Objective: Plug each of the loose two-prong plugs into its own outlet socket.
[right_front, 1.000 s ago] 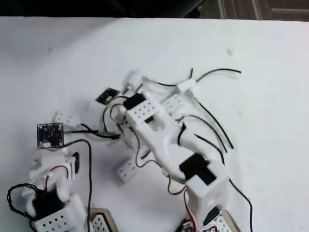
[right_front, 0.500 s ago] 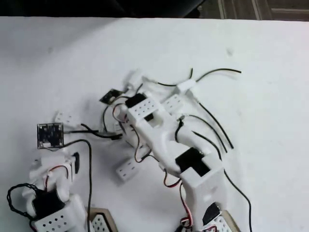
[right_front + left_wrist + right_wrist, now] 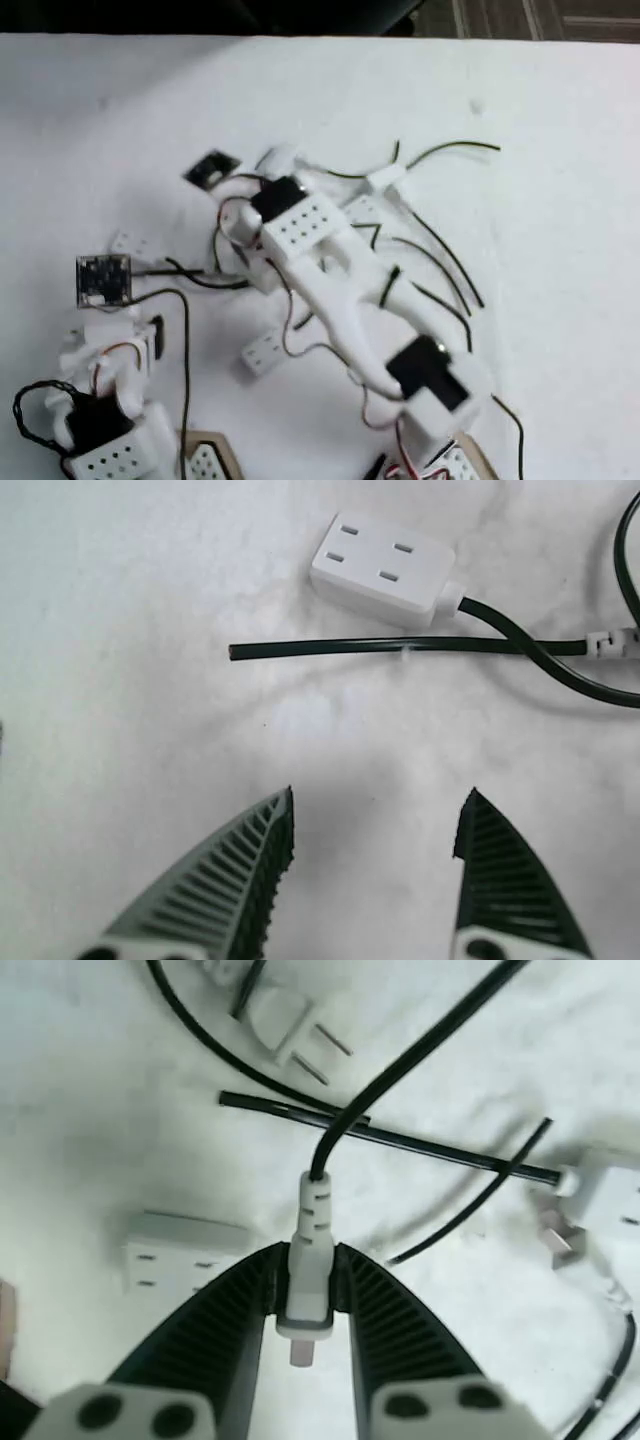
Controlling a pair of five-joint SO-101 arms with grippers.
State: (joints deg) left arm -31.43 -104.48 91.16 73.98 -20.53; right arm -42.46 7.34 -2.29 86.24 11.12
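Note:
My right gripper (image 3: 308, 1260) is shut on a white two-prong plug (image 3: 310, 1285) whose black cord (image 3: 400, 1070) runs away from it. Just beside the fingers lies a white outlet socket (image 3: 185, 1250). A loose plug (image 3: 285, 1025) with bare prongs lies farther off. My left gripper (image 3: 375, 800) hangs open over bare table, short of another white outlet socket (image 3: 385, 565) with a black cord. In the high view the right arm (image 3: 330, 270) stretches to the table's middle, among outlets (image 3: 263, 350) (image 3: 360, 212) and a loose plug (image 3: 385, 178).
Black cords (image 3: 445, 260) and a cut wire piece (image 3: 400, 648) cross the table around the outlets. A further outlet (image 3: 605, 1185) lies off to one side. The left arm (image 3: 105, 400) sits near the front left edge. The far edge of the white table (image 3: 150, 90) is bare.
The right arm has stretched out and swung, its wrist camera moving up and left while its elbow dropped toward the front right. The left arm has kept still.

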